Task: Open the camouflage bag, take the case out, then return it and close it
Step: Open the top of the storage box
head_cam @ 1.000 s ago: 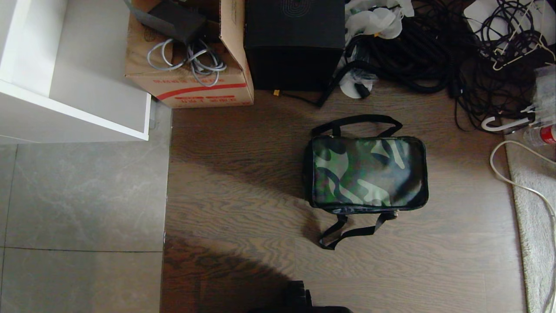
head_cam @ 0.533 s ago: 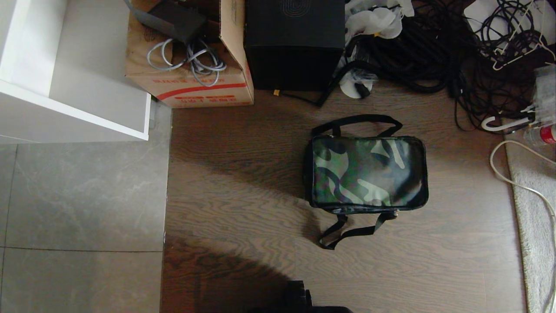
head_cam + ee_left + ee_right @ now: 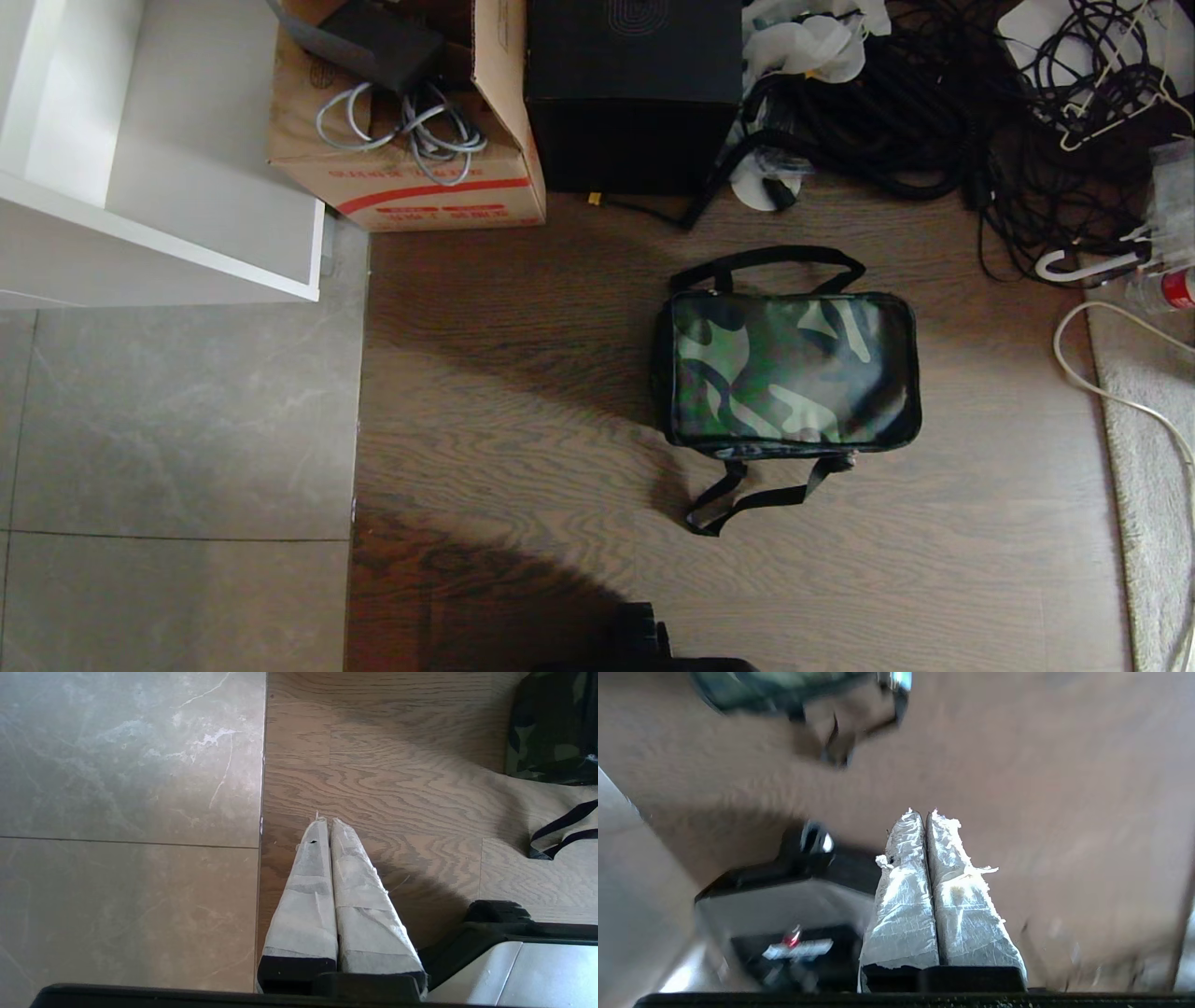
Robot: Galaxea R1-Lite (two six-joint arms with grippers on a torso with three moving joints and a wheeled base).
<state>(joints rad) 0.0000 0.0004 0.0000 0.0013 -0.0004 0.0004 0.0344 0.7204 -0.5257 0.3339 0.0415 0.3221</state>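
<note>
Camouflage bag closed on the wooden floor, both grippers empty and pressed together

We saw the camouflage bag (image 3: pixel 792 370) lying flat on the wooden floor (image 3: pixel 523 448), lid zipped shut, one black strap (image 3: pixel 766 258) looped on its far side and another trailing off its near edge. The case was not visible to us. We found the left gripper (image 3: pixel 325 821) with its taped fingers pressed together, holding nothing, above the seam between wood and the grey tile (image 3: pixel 131 788). The right gripper (image 3: pixel 923 813) was likewise pressed together and empty over the wooden floor, with the bag at the edge of its blurred view. Behind the bag stood a cardboard carton (image 3: pixel 411 187), a black box (image 3: pixel 633 93) and a tangle of cables (image 3: pixel 934 112)
</note>
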